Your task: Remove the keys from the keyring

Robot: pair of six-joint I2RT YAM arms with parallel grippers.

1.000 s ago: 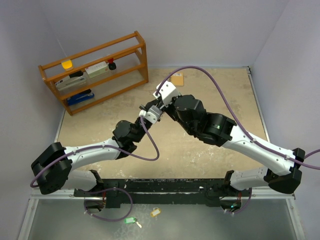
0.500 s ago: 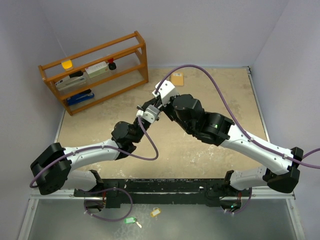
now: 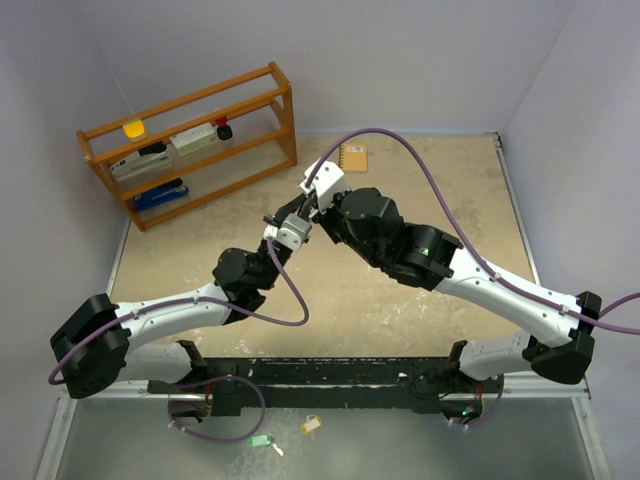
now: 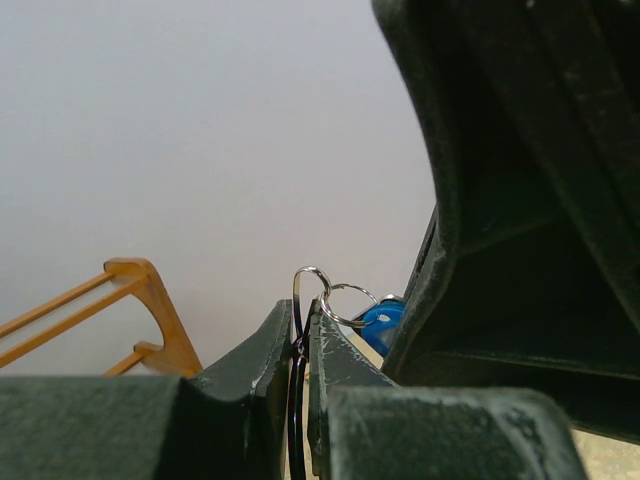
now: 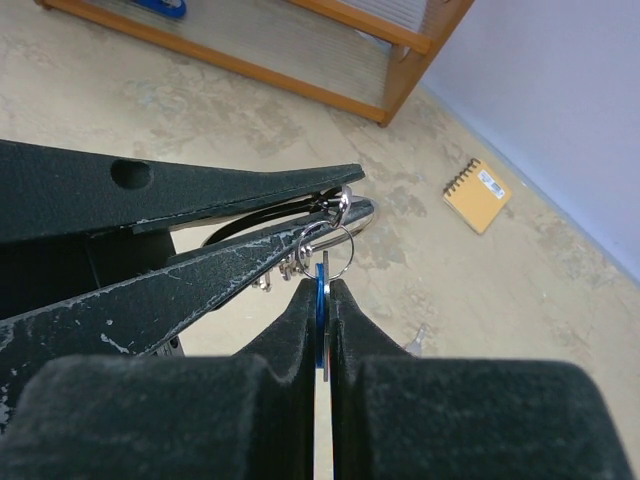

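Above table (image 3: 430,180) centre, toward far edge: left gripper (image 4: 305,318) clamped tight on keyring (image 4: 297,285); right gripper (image 5: 322,288) pinched closed on blue-tagged key (image 4: 385,320); fingertips nearly touching.

Most of the blue tag (image 5: 320,300), hidden inside the right end effector (image 5: 322,284)

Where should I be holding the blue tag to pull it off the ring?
By its two flat faces, edge-on, coming from the side away from the keyring. The blue tag is thin and flat, and the right gripper pinches it so.
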